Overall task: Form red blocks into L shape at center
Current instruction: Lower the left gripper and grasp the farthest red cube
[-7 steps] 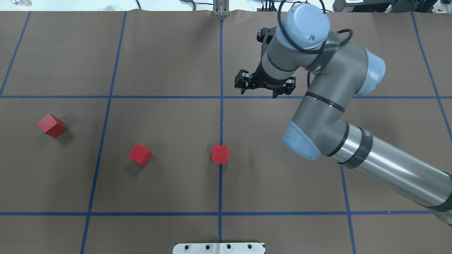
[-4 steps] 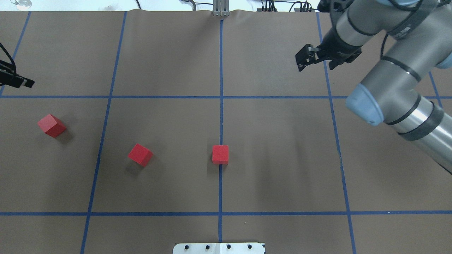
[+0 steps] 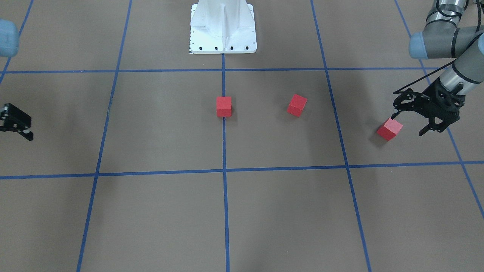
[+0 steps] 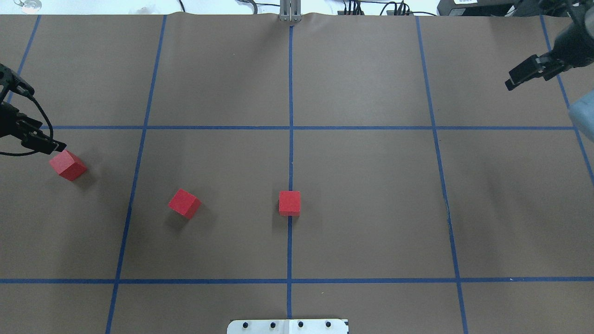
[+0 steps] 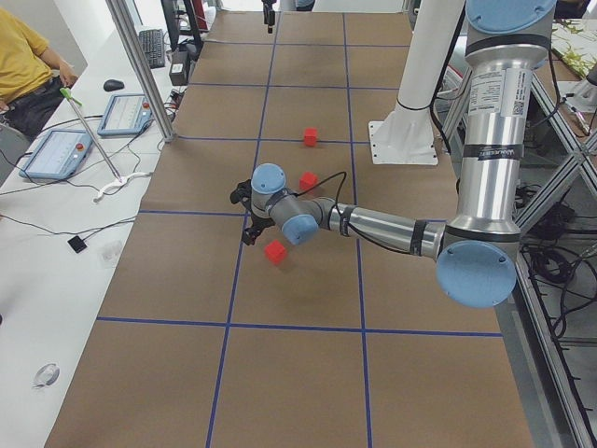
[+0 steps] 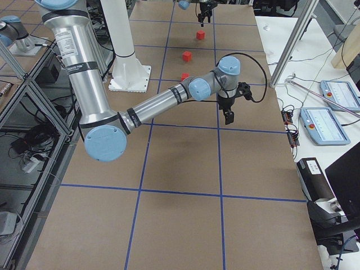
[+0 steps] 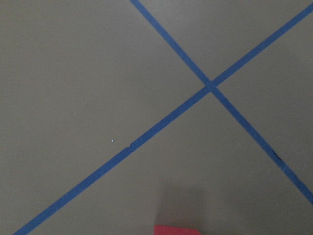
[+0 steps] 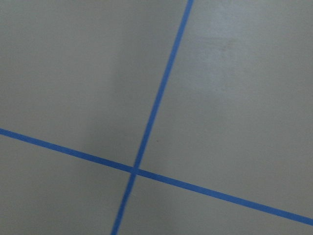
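Note:
Three red blocks lie on the brown mat. One block [image 4: 289,203] [image 3: 223,106] sits on the centre line. A second block [image 4: 184,203] [image 3: 297,105] lies left of it, turned. The third block [image 4: 67,165] [image 3: 389,129] lies far left. My left gripper [image 3: 407,124] is open and hangs just above and beside this third block, one fingertip [image 4: 56,147] over its far corner. A sliver of that block [image 7: 173,230] shows at the bottom of the left wrist view. My right gripper [image 4: 531,75] [image 3: 17,124] is open and empty at the far right.
The white base plate [image 3: 223,34] [image 4: 287,326] stands at the robot's side of the mat. Blue tape lines [image 4: 290,116] split the mat into large squares. The right wrist view shows only mat and a tape crossing [image 8: 135,170].
My right arm has swung away from the centre to the far right edge. My left gripper has come in from the left edge to the far-left block. The blocks have not moved.

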`<state>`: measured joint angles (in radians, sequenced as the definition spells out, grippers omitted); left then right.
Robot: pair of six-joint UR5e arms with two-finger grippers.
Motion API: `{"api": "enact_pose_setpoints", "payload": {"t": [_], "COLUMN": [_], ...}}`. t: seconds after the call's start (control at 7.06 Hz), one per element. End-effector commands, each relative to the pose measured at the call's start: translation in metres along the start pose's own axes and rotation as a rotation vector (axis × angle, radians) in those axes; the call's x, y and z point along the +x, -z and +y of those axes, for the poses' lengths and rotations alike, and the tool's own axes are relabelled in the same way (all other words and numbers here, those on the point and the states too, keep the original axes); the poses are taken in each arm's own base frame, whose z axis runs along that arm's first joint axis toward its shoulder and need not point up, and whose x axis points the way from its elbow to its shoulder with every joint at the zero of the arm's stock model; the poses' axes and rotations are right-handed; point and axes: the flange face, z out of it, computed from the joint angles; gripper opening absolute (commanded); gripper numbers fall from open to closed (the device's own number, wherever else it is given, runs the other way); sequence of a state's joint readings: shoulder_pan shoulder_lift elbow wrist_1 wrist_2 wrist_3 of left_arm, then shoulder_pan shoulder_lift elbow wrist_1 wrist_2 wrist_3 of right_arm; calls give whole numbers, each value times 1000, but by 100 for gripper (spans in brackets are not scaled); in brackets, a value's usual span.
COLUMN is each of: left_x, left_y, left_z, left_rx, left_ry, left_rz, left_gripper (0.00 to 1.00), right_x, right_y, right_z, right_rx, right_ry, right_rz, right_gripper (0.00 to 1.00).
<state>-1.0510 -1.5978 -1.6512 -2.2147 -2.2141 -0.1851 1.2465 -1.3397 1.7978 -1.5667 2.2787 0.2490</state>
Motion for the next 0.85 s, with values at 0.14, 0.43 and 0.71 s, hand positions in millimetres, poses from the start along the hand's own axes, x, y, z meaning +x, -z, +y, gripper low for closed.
{"api": "enact_pose_setpoints", "payload": {"t": [0.14, 0.43, 0.71], "left_x": [-1, 12, 14], "left_y": [-42, -53, -58], "left_z": [22, 24, 26], "left_rx": [-31, -50, -60], "left_ry": [-9, -6, -3], "left_rz": [11, 26, 30], "left_gripper": [99, 99, 94], "right_x": [38, 40, 40], "right_y": [3, 1, 1], "right_z": [23, 24, 24], "right_rx": [-10, -14, -13], "right_ry": [14, 8, 5], "right_rz": [14, 16, 17], "right_gripper": [99, 99, 99]}}
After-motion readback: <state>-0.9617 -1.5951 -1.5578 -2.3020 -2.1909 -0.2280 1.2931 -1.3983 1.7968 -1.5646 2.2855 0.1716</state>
